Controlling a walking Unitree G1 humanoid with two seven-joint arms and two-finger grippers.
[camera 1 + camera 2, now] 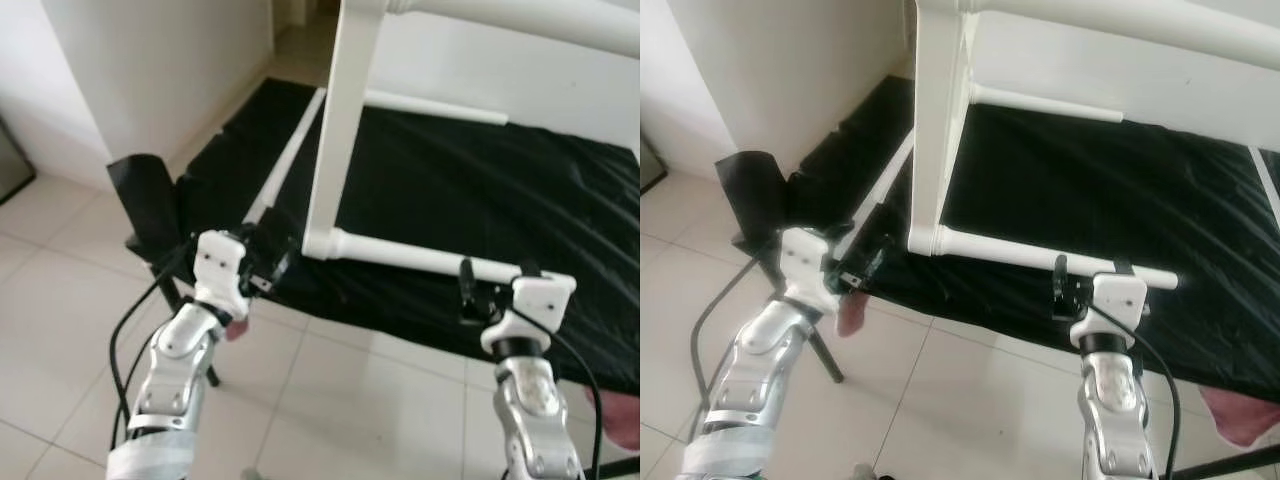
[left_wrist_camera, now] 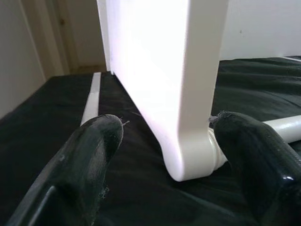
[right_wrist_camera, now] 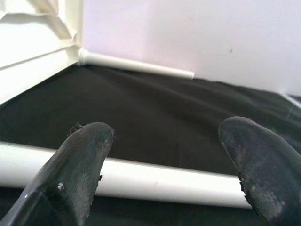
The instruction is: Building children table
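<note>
Our left gripper (image 2: 164, 141) is open at the table's (image 1: 560, 200) near-left edge, fingers short of the white upright leg (image 1: 340, 130). Right gripper (image 3: 174, 160) is open at the near edge over the round rail (image 1: 420, 257), which runs along that edge. Loose slat (image 1: 285, 160) lies along the left edge; black chair (image 1: 150, 205) beside it.

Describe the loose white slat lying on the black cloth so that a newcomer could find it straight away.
Start at the black cloth covering the work surface, where the white table frame lies on its side. Left of the frame's upright leg, a flat white slat lies alone on the cloth, running away from the left gripper. Unlike the round white legs nearby, it is flat and attached to nothing.
</note>
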